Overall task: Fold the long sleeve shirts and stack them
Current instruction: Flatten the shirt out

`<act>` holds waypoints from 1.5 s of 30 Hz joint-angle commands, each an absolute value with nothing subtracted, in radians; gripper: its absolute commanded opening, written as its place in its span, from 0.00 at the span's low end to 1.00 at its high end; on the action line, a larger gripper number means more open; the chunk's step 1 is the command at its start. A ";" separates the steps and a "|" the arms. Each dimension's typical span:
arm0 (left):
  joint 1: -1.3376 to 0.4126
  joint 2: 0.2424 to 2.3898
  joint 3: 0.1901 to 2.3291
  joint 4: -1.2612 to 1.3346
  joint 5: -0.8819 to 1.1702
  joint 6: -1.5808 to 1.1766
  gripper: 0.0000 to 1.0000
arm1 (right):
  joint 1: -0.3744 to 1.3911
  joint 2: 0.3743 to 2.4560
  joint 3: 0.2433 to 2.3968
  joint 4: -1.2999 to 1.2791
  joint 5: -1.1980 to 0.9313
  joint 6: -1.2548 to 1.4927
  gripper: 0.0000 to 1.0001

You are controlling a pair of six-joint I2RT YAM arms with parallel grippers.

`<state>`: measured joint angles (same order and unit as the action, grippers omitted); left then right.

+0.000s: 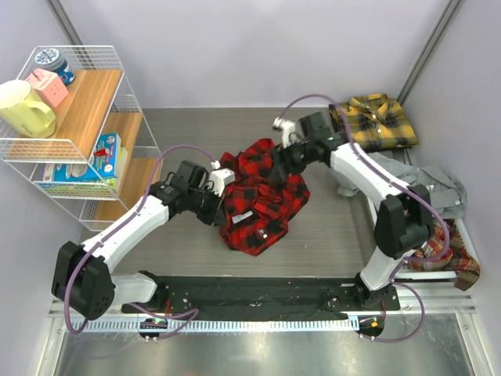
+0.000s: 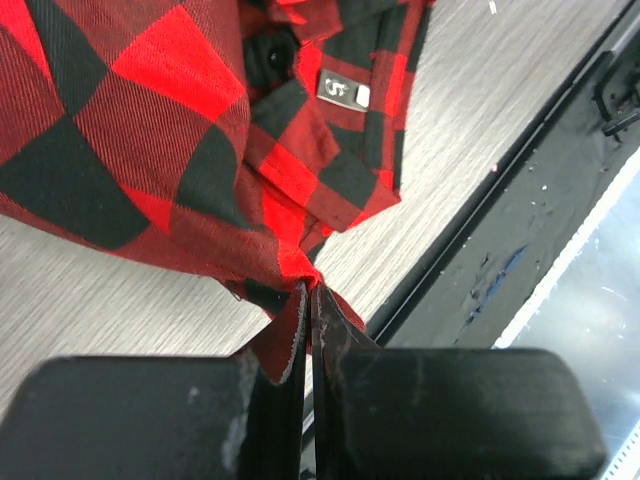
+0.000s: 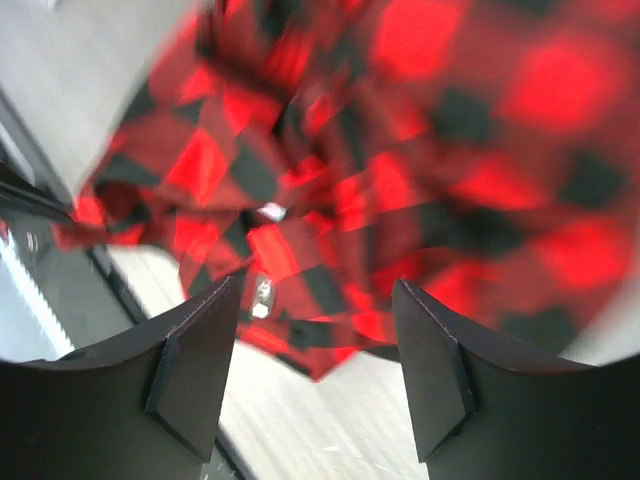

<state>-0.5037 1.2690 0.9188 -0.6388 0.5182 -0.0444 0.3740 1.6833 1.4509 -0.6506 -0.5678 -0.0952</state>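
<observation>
Red shirt (image 1: 262,200) sits mid-table (image 1: 329,235), bunched up, no clean fold in it yet. Left tool (image 2: 305,305) is clamped on its edge; right tool (image 3: 318,290) hangs over the cloth, jaws apart, gripping nothing. Yellow shirt (image 1: 380,121) lies folded in the far right corner, so one looks done. Grey shirt (image 1: 438,188) and orange-brown shirt (image 1: 452,262) wait heaped at the right edge.

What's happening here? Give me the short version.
The robot is handling the red-and-black shirt, which lies bunched up. The left gripper is shut on an edge of it; the right gripper is open over it, holding nothing. A yellow plaid shirt lies neatly at the far right; a grey shirt and an orange-brown plaid shirt lie crumpled at the right edge.
</observation>
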 commanded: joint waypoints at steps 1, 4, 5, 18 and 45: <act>-0.502 1.192 0.870 -0.578 0.580 -0.066 0.02 | 0.469 1.756 1.353 -0.623 -0.550 -0.100 0.68; -0.500 1.170 0.857 -0.574 0.569 -0.043 0.04 | 0.538 1.773 1.342 -0.595 -0.444 -0.110 0.67; -0.500 1.164 0.857 -0.581 0.565 -0.040 0.03 | 0.554 1.787 1.350 -0.607 -0.405 -0.123 0.66; -0.499 1.002 0.879 -0.702 0.449 0.135 0.00 | 0.493 1.786 1.488 -0.661 -0.014 -0.362 0.01; -0.739 1.371 1.104 -0.132 0.202 -0.392 0.00 | 0.212 1.707 2.206 -0.515 -0.316 -0.121 0.01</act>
